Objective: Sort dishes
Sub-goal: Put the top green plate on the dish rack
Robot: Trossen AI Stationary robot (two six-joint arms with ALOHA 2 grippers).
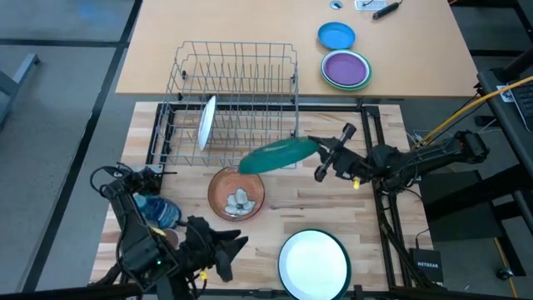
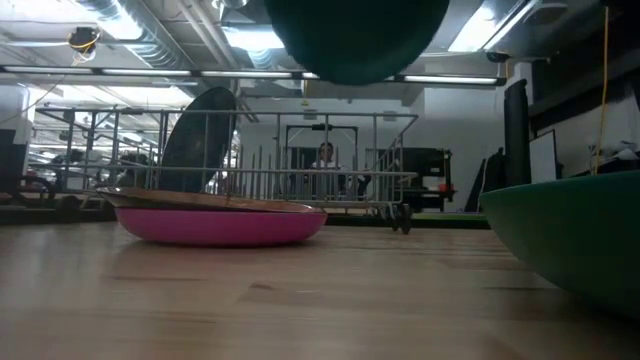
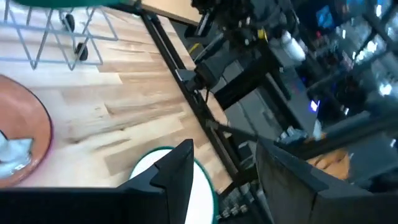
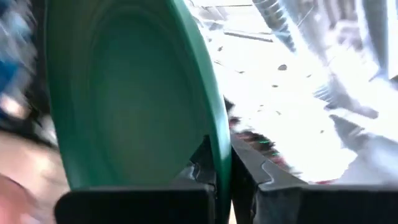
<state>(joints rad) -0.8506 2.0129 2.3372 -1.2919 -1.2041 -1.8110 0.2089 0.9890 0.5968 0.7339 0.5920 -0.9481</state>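
Right gripper [image 1: 319, 150], clamped on the rim of a green plate [image 1: 279, 155], holds it in the air at the front edge of the wire dish rack [image 1: 237, 79]. Left gripper [image 1: 236, 250], fingers spread and empty, waits near the white green-rimmed plate [image 1: 314, 260]. Lettering on the black box [image 1: 427, 268] beside the table reads "NETGEAR".

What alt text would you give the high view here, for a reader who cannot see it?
The right tool holds a green plate by its rim over the front of the wire dish rack, where a white plate already stands. A brown dish and a large white green-rimmed plate lie on the table; the left tool waits, open.
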